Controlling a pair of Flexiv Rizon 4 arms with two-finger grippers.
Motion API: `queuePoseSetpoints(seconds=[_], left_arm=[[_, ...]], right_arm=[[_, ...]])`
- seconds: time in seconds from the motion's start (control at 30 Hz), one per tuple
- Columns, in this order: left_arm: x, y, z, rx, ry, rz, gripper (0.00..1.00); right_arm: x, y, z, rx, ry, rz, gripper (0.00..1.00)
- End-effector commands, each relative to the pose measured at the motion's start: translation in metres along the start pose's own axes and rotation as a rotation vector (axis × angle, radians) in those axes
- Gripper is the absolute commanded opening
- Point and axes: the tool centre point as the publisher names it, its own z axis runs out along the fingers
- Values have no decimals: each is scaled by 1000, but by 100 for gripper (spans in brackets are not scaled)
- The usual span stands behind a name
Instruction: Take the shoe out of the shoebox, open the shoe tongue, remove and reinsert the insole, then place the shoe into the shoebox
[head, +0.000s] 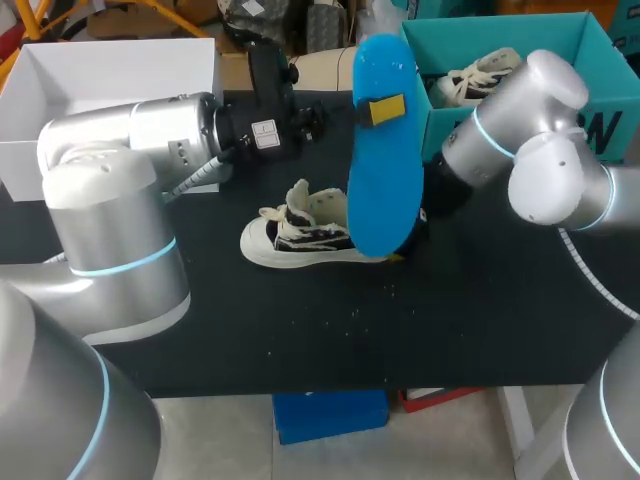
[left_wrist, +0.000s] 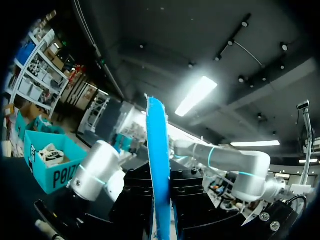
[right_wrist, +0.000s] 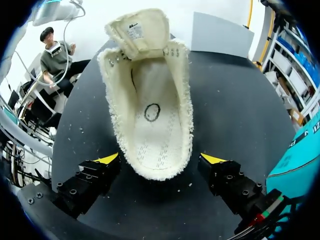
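Observation:
A blue insole (head: 385, 190) stands upright above the table, and my left gripper (head: 380, 110) is shut on its upper part. In the left wrist view the insole (left_wrist: 159, 170) shows edge-on, clamped between the black fingers. Beside it, a white and black sneaker (head: 300, 235) lies on the black table. My right gripper (right_wrist: 160, 159) hangs open over the sneaker's heel, one yellow tip on each side and neither touching. The sneaker's cream interior (right_wrist: 150, 115) is bare, with the tongue (right_wrist: 137, 32) folded forward. The insole hides my right gripper in the head view.
A teal shoebox (head: 470, 35) at the back right holds a second sneaker (head: 480, 75). A white open box (head: 110, 70) stands at the back left. My right arm (head: 520, 150) crosses in front of the teal box. The table's front edge (head: 330, 385) is near.

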Motion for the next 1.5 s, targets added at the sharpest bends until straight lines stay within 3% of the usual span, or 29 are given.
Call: queuePoseSetpoints(seconds=[0.03, 0.37, 0.67, 1.27, 1.5], left_arm=[[1, 0, 2, -3, -6, 0, 0], [1, 0, 2, -3, -6, 0, 0], [1, 0, 2, -3, -6, 0, 0], [1, 0, 2, -3, -6, 0, 0], [1, 0, 2, -3, -6, 0, 0]], right_arm=[[1, 12, -3, 233, -20, -3, 100], [-4, 26, -31, 408, -66, -24, 100], [-3, 24, -8, 520, -56, -38, 100], [-9, 25, 0, 557, -41, -71, 100], [-9, 26, 0, 474, -24, -103, 100]])
